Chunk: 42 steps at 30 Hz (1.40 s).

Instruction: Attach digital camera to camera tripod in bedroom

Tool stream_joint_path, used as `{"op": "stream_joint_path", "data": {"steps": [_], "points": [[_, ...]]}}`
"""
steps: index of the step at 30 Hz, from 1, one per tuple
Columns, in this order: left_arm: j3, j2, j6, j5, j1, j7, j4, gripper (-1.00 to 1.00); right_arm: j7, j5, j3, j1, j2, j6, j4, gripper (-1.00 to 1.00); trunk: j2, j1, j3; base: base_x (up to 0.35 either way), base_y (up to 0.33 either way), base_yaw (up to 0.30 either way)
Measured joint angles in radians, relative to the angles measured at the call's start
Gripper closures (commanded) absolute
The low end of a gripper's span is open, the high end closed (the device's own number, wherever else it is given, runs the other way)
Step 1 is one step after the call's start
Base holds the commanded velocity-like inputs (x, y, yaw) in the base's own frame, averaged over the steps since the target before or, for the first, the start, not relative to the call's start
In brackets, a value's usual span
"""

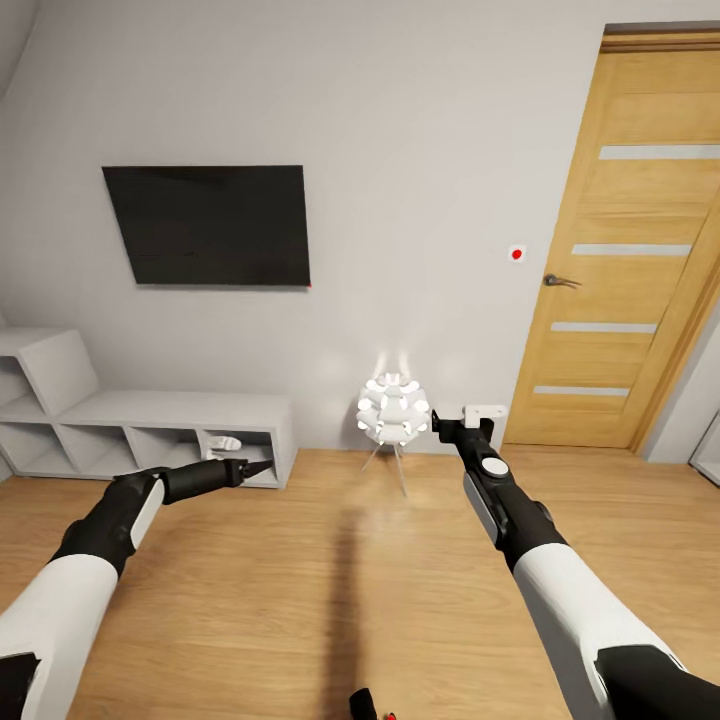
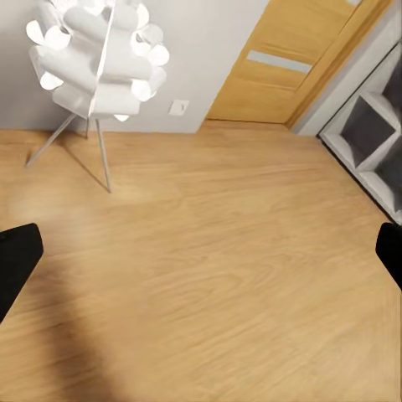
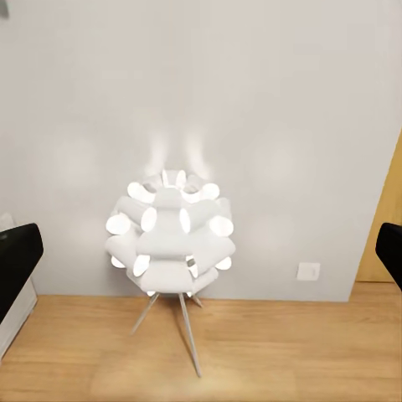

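Two arms reached out ahead of us over the light wood floor point(image 1: 300, 590), and we held nothing in either claw. Our left gripper point(image 1: 258, 467) sat at about 10 o'clock, its fingers drawn to a point in the head view, yet its wrist camera showed the dark fingertips point(image 2: 17, 264) at opposite edges of the picture, so we could not tell whether it was released or clenched. Our right gripper point(image 1: 452, 428) stood at 1 o'clock with its fingertips point(image 3: 18, 260) set wide apart, released and empty. Past both, at 12 o'clock, the white ball-shaped lamp point(image 1: 394, 408) glowed on thin splayed legs near the pale grey wall point(image 1: 420, 200). A low white shelf unit point(image 1: 150, 425) ran along at 10 o'clock, a dark screen point(image 1: 208, 225) hung above it, and a wooden door point(image 1: 625, 250) stood at 2 o'clock. We saw neither the digital camera nor the camera tripod from here. We judged the main risk to be mistaking that three-legged lamp for the stand, or driving on and clipping its legs with the outstretched right arm.
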Motion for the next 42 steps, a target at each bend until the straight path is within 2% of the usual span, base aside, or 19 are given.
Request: {"op": "stream_joint_path", "data": {"steps": [10,15,27,34,42], "points": [[-0.001,0.003,0.002,-0.004,0.000,-0.016,-0.002,-1.00,0.000,0.000,-0.001,0.000,-0.001,-0.001,0.003,-1.00,0.000,0.000,0.000,0.000,0.000,0.000],[-0.002,0.003,0.001,-0.004,0.000,-0.019,-0.002,-1.00,-0.001,0.001,-0.001,0.000,-0.001,-0.001,0.005,-1.00,0.035,-0.019,0.016,0.000,0.000,0.000],[-0.002,0.003,0.018,-0.005,0.000,-0.020,-0.002,-1.00,-0.002,0.001,-0.001,0.000,-0.002,-0.002,0.017,-1.00,0.035,-0.019,0.016,0.000,0.000,0.000],[-0.002,0.004,0.093,-0.006,0.000,-0.015,-0.003,-1.00,-0.002,0.000,-0.001,0.000,-0.002,-0.002,0.020,-1.00,-0.014,0.008,-0.006,0.000,0.000,0.000],[-0.015,-0.001,0.119,-0.007,0.000,-0.014,-0.003,-1.00,-0.001,-0.001,-0.001,0.000,-0.003,-0.001,0.020,-1.00,-0.070,0.038,-0.031,0.000,0.000,-0.127]]}}
